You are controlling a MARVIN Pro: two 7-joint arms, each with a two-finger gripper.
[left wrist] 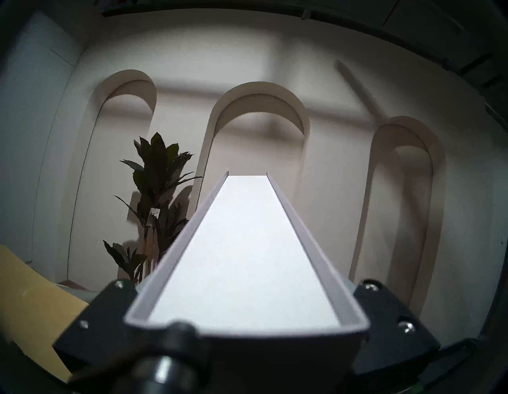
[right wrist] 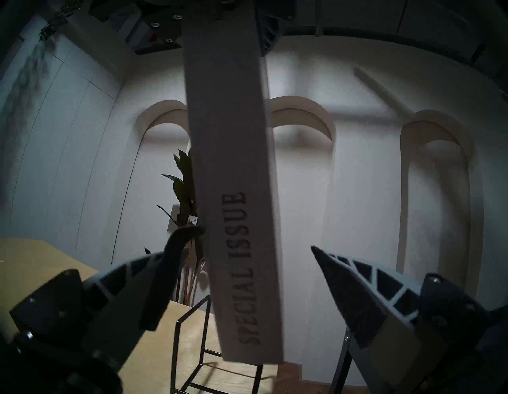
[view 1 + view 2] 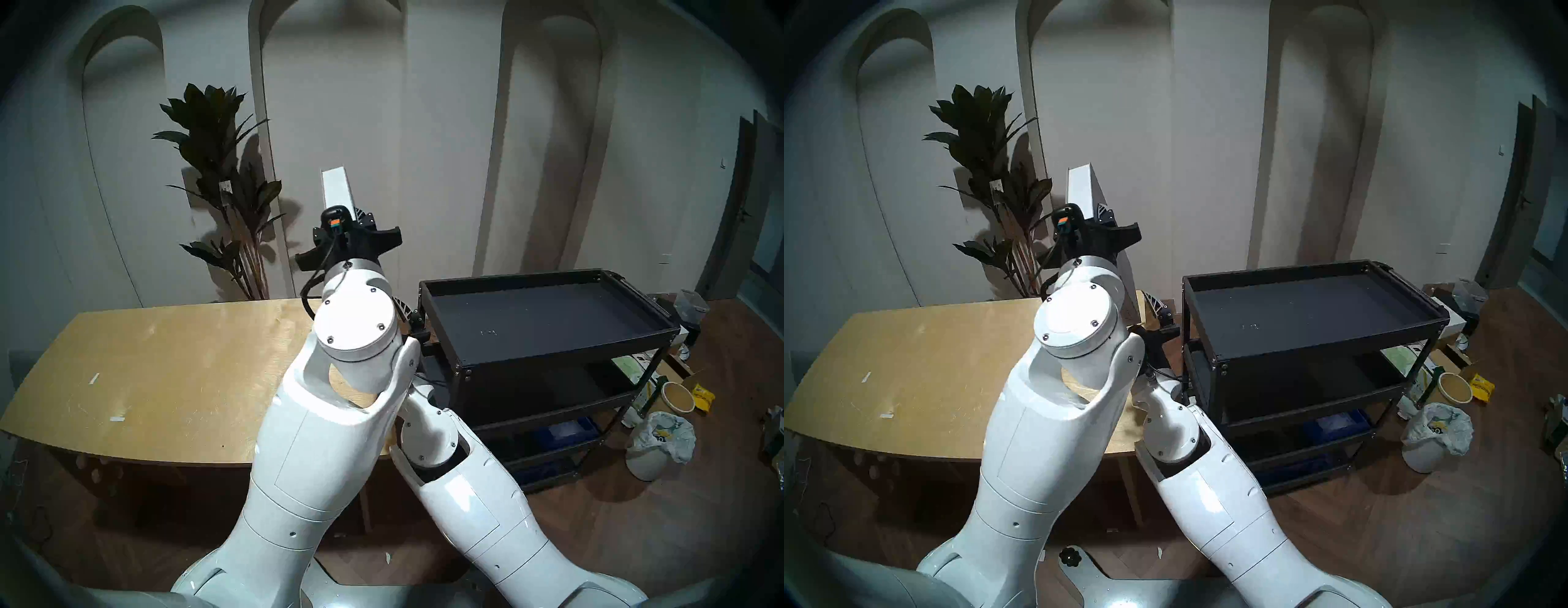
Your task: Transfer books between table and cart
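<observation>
My left gripper (image 1: 244, 327) clamps book (image 1: 244, 253) upright above table (image 3: 148, 361); right gripper (image 2: 258, 275) wide open, empty, below.

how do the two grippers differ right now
The left gripper is raised high and shut on the book; the right gripper sits lower, jaws wide open, holding nothing. The left gripper clamps the page-edge end; the right gripper only faces the spine, its fingertips clear of it. Both have black mounts.
</observation>
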